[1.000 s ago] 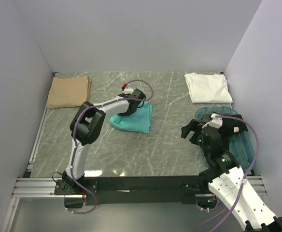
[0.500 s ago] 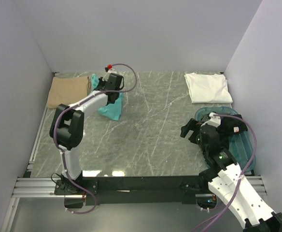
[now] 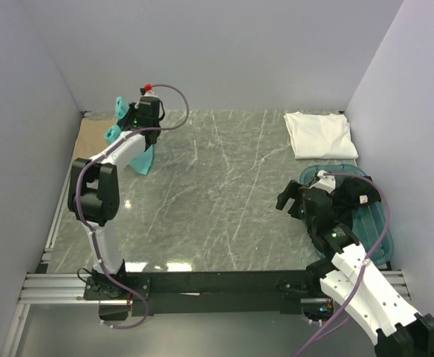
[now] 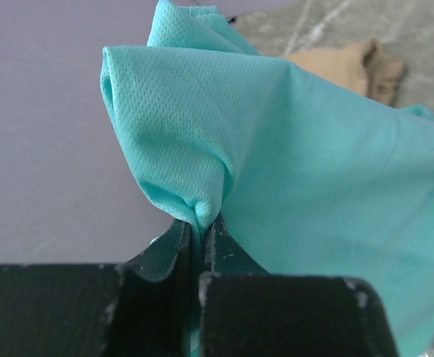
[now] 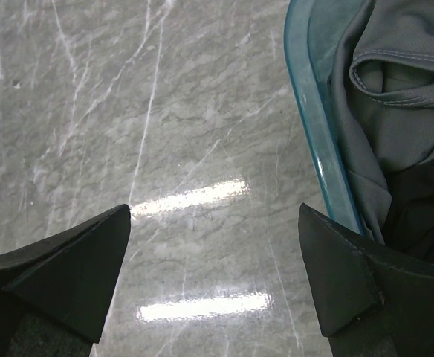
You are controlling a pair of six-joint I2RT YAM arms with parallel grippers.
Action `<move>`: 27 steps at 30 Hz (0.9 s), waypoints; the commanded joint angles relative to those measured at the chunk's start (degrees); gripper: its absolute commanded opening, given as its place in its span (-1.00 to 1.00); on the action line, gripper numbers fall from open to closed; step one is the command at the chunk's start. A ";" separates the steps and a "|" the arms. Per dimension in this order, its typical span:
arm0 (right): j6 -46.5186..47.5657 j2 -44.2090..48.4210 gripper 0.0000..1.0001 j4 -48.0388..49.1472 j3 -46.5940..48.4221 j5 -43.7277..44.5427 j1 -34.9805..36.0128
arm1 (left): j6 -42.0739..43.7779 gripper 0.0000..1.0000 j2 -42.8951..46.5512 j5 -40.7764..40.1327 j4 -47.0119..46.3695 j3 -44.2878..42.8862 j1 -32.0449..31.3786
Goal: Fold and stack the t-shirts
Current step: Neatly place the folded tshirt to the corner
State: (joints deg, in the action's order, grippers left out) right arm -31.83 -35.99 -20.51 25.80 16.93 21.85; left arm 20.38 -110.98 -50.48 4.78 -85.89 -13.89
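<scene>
My left gripper (image 3: 131,117) is shut on the teal t-shirt (image 3: 143,160) and holds it lifted at the far left; the cloth hangs down to the table. In the left wrist view the jaws (image 4: 201,223) pinch a fold of the teal t-shirt (image 4: 299,156). The tan t-shirt (image 3: 88,139) lies folded at the far left, partly hidden by the arm; it also shows in the left wrist view (image 4: 351,67). The white t-shirt (image 3: 319,134) lies folded at the far right. Dark grey t-shirts (image 5: 395,111) sit in the tub (image 5: 313,134). My right gripper (image 3: 291,201) is open and empty beside the tub.
The blue-green plastic tub (image 3: 373,219) stands at the right edge of the marble table (image 3: 224,193). Grey walls close in the left, back and right sides. A metal rail runs along the table's left edge (image 3: 53,223).
My left gripper has carried the teal t-shirt from the table's middle to the far left, lifting it beside the tan t-shirt. The right arm has barely moved.
</scene>
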 commanded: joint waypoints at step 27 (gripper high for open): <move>0.28 -2.07 1.00 2.23 0.48 2.94 -0.31 | 3.79 -0.99 6.92 6.97 -4.34 -7.37 5.62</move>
State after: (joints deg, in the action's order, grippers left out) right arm -31.83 -37.87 -20.14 25.80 18.02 21.85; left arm 22.46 -107.37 -44.88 3.62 -91.53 -9.30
